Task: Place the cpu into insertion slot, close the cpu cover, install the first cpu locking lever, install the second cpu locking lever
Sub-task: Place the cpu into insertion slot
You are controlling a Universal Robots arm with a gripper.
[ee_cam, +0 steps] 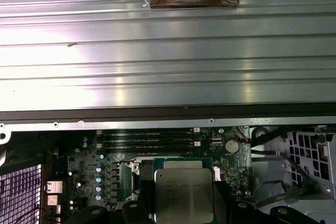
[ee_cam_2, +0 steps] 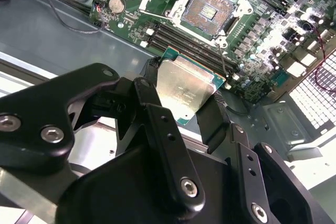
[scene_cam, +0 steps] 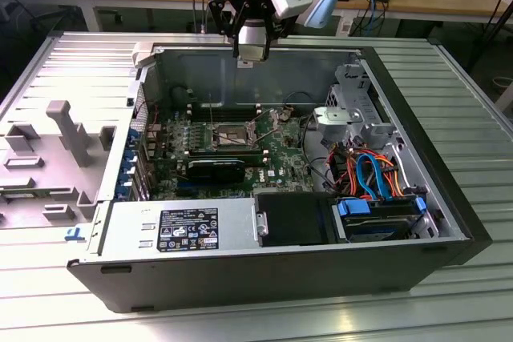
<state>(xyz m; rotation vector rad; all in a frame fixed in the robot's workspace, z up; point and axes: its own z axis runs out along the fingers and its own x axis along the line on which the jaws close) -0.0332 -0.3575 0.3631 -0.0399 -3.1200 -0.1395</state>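
Our jaws clamp the flat silver square cpu above the silver-rimmed insertion slot, mid-frame in the exterior view; we judge skewed seating could bend its contacts.

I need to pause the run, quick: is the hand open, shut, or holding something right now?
Hand: closed on the cpu, which is held clear of the slot.

The gripper clasping the cpu has clear air down to the open socket, which memory slots hem in on two sides, the case wall rising beyond and cables lying well aside.
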